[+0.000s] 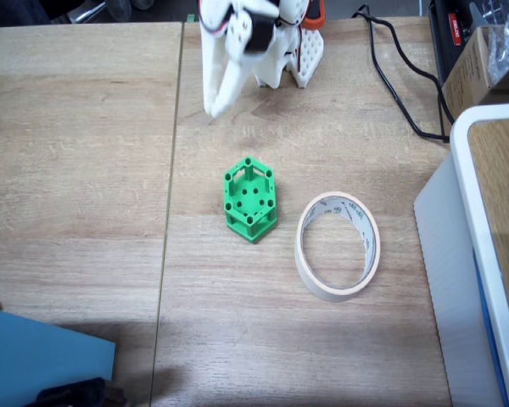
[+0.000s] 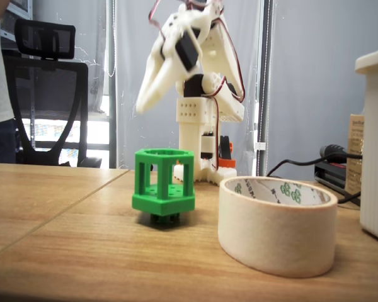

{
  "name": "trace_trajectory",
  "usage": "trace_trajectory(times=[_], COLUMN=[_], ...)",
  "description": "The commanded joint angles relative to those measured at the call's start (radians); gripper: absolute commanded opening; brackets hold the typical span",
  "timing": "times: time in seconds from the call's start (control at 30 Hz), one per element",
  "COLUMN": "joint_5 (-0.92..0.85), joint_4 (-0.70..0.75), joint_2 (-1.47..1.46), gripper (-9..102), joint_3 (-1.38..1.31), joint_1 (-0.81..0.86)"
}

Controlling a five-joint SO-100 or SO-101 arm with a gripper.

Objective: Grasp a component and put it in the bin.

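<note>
The green hexagonal component [image 1: 250,199] stands upright on the wooden table near its middle, and the low fixed view shows the component [image 2: 165,185] from the side with its corner posts. Just right of it lies the cream roll of masking tape [image 1: 338,246], flat on the table and apart from the green piece, with nothing inside the ring [image 2: 277,223]. My white gripper [image 1: 212,108] hangs at the back of the table, raised a little off the table behind the component [image 2: 142,108]. Its fingers are closed together with nothing between them.
A large white-rimmed box [image 1: 475,212] fills the right edge. A black cable [image 1: 399,76] runs along the back right beside a cardboard box [image 1: 475,59]. A blue sheet [image 1: 42,356] lies at the front left. An office chair [image 2: 47,94] stands beyond the table.
</note>
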Motion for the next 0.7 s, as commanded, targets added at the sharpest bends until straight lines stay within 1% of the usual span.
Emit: trace_trajectory(times=[0.0,0.2,0.33,0.67], joint_5=[0.009,0.011,0.011,0.011], joint_4=[-0.012,-0.012,-0.012,-0.012], joint_2=[-0.092,-0.356,-0.479,-0.565], gripper=[0,1,3,14], joint_3=[-0.147,-0.244,-0.298,-0.314], joint_1=[-0.018,-0.084,-0.109,-0.123])
